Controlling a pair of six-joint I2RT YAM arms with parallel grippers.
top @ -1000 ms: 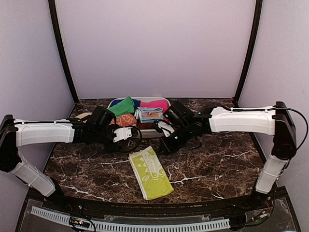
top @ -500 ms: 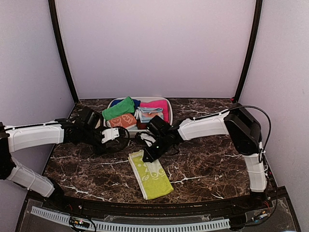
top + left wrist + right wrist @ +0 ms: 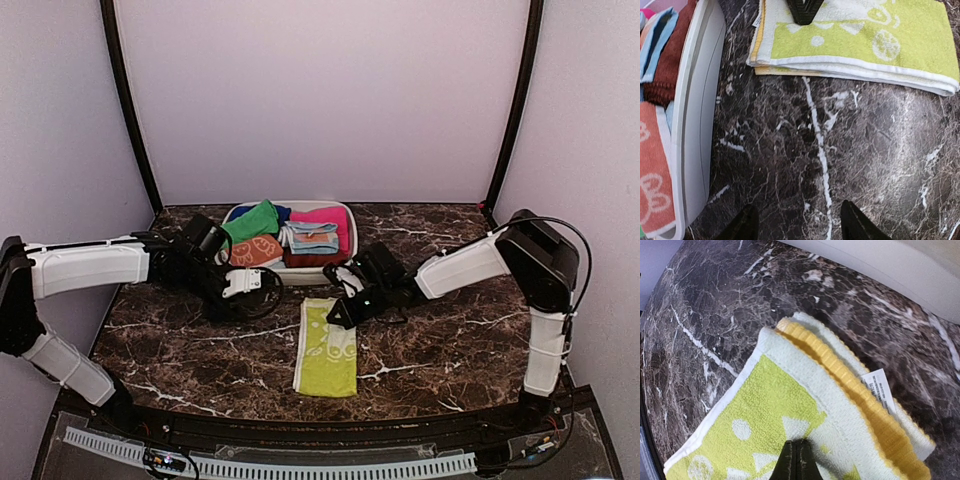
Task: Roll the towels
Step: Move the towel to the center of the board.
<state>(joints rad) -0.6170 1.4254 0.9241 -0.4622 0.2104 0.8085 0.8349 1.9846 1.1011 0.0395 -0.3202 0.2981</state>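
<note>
A yellow-green towel [image 3: 325, 348] with white shapes lies folded flat in a long strip on the marble table. My right gripper [image 3: 339, 318] is shut, and its tips [image 3: 799, 460] press down on the towel [image 3: 765, 420] near its far end, beside the yellow hem and white label [image 3: 880, 387]. My left gripper [image 3: 268, 292] hovers open over bare marble left of that towel, nothing between its fingers [image 3: 747, 226]. From the left wrist view the towel [image 3: 865, 45] lies ahead of the open jaws. A plain green towel [image 3: 254, 219] sits in the tray.
A white tray [image 3: 345, 212] at the back of the table holds an orange patterned cloth [image 3: 260, 249], pink and blue folded cloths [image 3: 318, 230]. Its rim [image 3: 700, 115] runs close along the left gripper's side. Dark marble table [image 3: 450, 340] spreads around the towel.
The patterned towel has swung from a slant to nearly straight, drawn by the right gripper's tips, which moved right. The left gripper narrowed slightly and stayed beside the tray.
</note>
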